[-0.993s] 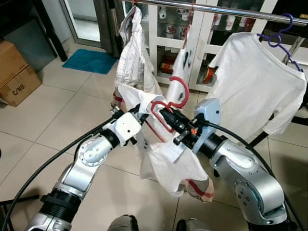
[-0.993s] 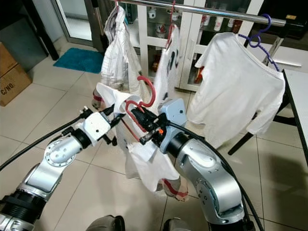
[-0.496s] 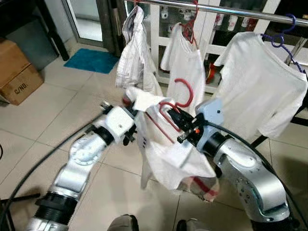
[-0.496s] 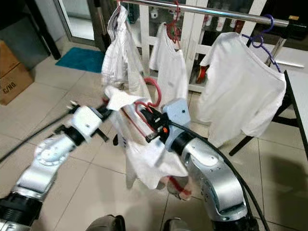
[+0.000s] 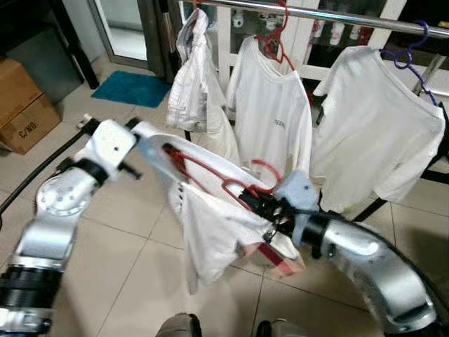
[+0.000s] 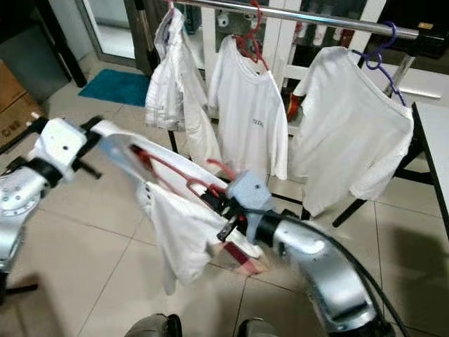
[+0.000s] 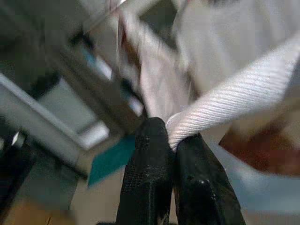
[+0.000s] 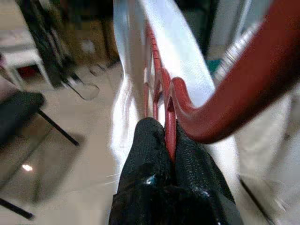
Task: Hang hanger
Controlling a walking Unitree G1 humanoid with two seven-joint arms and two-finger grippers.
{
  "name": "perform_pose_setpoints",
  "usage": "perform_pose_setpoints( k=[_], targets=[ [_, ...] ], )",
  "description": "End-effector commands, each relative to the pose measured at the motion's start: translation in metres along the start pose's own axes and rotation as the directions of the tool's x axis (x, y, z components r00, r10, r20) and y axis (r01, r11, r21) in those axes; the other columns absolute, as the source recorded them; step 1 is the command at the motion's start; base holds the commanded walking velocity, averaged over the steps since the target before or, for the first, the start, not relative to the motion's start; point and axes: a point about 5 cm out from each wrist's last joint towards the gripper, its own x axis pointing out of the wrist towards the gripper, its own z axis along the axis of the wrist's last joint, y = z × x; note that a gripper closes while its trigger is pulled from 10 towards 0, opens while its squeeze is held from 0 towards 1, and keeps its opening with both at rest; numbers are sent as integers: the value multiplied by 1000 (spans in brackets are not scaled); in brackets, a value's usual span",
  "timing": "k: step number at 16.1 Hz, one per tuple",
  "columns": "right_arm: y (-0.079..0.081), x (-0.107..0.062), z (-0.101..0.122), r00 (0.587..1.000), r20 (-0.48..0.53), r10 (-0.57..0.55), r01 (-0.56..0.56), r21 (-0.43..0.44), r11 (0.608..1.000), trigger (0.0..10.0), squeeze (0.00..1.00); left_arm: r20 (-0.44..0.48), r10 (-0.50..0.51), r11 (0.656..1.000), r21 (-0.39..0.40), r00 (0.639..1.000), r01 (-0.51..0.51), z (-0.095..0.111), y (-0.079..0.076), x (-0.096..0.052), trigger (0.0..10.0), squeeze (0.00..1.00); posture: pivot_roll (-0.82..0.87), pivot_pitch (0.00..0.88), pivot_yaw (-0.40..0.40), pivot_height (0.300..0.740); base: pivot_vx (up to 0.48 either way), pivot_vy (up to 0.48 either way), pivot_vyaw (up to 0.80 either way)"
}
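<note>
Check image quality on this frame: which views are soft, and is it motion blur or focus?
Left eye view: rack sharp, left tool and the stretched shirt smeared, likely motion. Left wrist view: fingers and pinched cloth crisp, background streaked. Right wrist view: fingers fairly sharp, red hanger and the room beyond soft, probably focus plus motion.

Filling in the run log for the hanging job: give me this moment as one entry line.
phase: spreading garment | left gripper: jaws shut on white shirt | right gripper: jaws shut on red hanger | clothes rail: hanger not yet hung
</note>
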Motion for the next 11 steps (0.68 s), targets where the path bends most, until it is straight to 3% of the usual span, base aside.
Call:
perform_pose_setpoints(
  k=[1, 4, 5, 6, 7, 8, 9, 11],
  targets=[
    [0, -12, 2, 998, 38, 50, -51, 26, 998, 0, 0, -117, 113, 994, 2, 987, -113, -21, 22, -8, 0, 0, -24, 106, 31, 740, 0, 0, 0],
    [9, -14, 3, 989, 72, 132, -135, 43, 990, 0, 0, -171, 164, 979, -95, 971, -182, -37, 21, -5, 0, 0, -24, 103, 31, 740, 0, 0, 0],
    [11, -13, 5, 986, 99, 135, -141, 63, 988, 0, 0, -172, 143, 969, -176, 975, -173, -40, 12, 0, 0, 0, -24, 103, 31, 740, 0, 0, 0],
    [12, -12, 8, 981, 153, 116, -134, 114, 984, 0, 0, -140, 66, 948, -299, 988, -106, -39, -9, 5, 0, 0, -29, 98, 40, 740, 0, 0, 0],
    [12, -12, 9, 980, 165, 115, -136, 125, 983, 0, 0, -136, 53, 944, -316, 989, -94, -39, -13, 6, 0, 0, -29, 98, 40, 740, 0, 0, 0],
    [2, -6, 11, 984, 179, -23, -6, 158, 987, 0, 0, -53, -108, 925, -370, 993, 81, -29, -40, 6, 0, 0, -29, 97, 41, 740, 0, 0, 0],
    [-14, -1, 12, 960, 189, -208, 164, 224, 961, 0, 0, 20, -262, 887, -389, 965, 249, -20, -65, 2, 0, 0, -23, 97, 37, 740, 0, 0, 0],
    [-30, 3, 11, 868, 195, -457, 357, 395, 847, 0, 0, 98, -483, 791, -379, 870, 481, -6, -110, -9, 0, 0, -20, 98, 36, 740, 0, 0, 0]
  ],
)
